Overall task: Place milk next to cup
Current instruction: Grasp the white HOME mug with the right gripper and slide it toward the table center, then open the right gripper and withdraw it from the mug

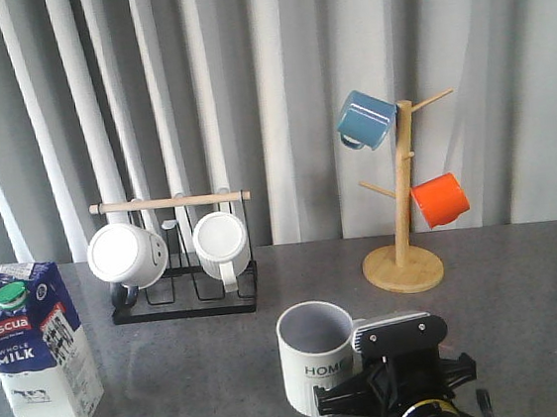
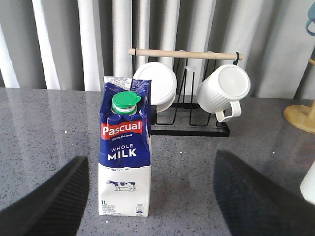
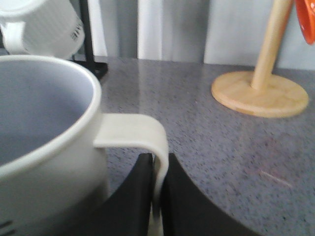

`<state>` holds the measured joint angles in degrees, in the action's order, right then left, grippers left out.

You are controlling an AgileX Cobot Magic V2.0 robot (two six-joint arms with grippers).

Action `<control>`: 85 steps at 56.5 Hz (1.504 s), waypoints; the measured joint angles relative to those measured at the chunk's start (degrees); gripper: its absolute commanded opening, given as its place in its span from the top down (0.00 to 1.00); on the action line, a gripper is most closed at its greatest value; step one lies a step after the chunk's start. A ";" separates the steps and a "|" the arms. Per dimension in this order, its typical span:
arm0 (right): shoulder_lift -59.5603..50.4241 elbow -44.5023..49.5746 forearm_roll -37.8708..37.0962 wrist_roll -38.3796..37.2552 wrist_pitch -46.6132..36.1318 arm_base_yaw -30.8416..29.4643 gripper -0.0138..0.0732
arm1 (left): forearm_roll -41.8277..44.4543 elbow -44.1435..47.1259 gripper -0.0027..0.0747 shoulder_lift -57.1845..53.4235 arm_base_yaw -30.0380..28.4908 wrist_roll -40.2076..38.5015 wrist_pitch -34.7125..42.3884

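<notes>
Status: placement not yet done. My right fingers [image 3: 156,196] are pinched narrow on the loop handle of the cup [image 1: 316,356], which is tilted in their grip. My left fingers [image 2: 147,196] are spread wide and hold nothing. The milk [image 2: 125,152] stands upright on the bench straight ahead of them, in line with the gap between them but not yet inside it and not touched. In the front view, the milk and the cup are well apart, with bare bench between.

Remaining, as I judge it: close the left fingers on the milk, carry it across, set it down just beside the cup.

Count:
- Milk: one.
- Cup with "HOME" lettering: one.
- Plain white mugs [image 1: 127,254] on the wire rack [image 1: 183,296]: two.
- Blue mug [image 1: 365,120]: one.
- Orange mug [image 1: 440,199]: one.
- Wooden mug tree [image 1: 404,260]: one.
</notes>
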<state>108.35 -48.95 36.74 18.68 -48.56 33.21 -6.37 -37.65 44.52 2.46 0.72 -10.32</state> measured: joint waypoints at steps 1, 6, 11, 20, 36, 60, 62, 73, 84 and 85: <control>0.33 -0.09 0.71 0.05 -0.15 0.00 0.82 | 0.00 0.00 0.32 0.00 0.00 0.00 0.00; 2.01 -0.55 3.04 0.16 -0.66 0.00 0.80 | 0.00 0.00 0.32 0.00 0.00 0.00 0.00; 2.76 -0.75 3.21 0.17 -0.72 0.00 0.78 | 0.00 0.00 0.32 0.00 0.00 0.00 0.00; 2.89 -0.75 2.10 0.17 0.18 0.00 0.71 | 0.00 0.00 0.32 0.00 0.00 0.00 0.00; 2.89 -0.93 0.84 0.17 0.81 0.12 0.46 | 0.00 0.00 0.32 0.00 0.00 0.00 0.00; -0.41 4.82 -0.21 0.17 1.59 0.79 0.40 | 0.00 0.00 0.32 0.00 0.00 0.00 0.00; -1.33 5.77 -0.83 0.17 1.65 0.79 0.40 | 0.00 0.00 0.32 0.00 0.00 0.00 0.00; -11.12 9.86 -7.79 0.23 2.82 0.79 0.40 | 0.00 0.00 0.32 0.00 0.00 0.00 0.00; -22.91 10.72 -16.20 1.09 11.76 -2.22 0.40 | 0.00 0.00 0.32 0.00 0.00 0.00 0.00; -24.24 10.71 -17.56 1.24 12.86 -2.80 0.40 | 0.00 0.00 0.32 0.00 0.00 0.00 0.00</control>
<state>84.11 -38.24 19.18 19.93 -35.70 30.42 -6.37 -37.65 44.52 2.46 0.72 -10.32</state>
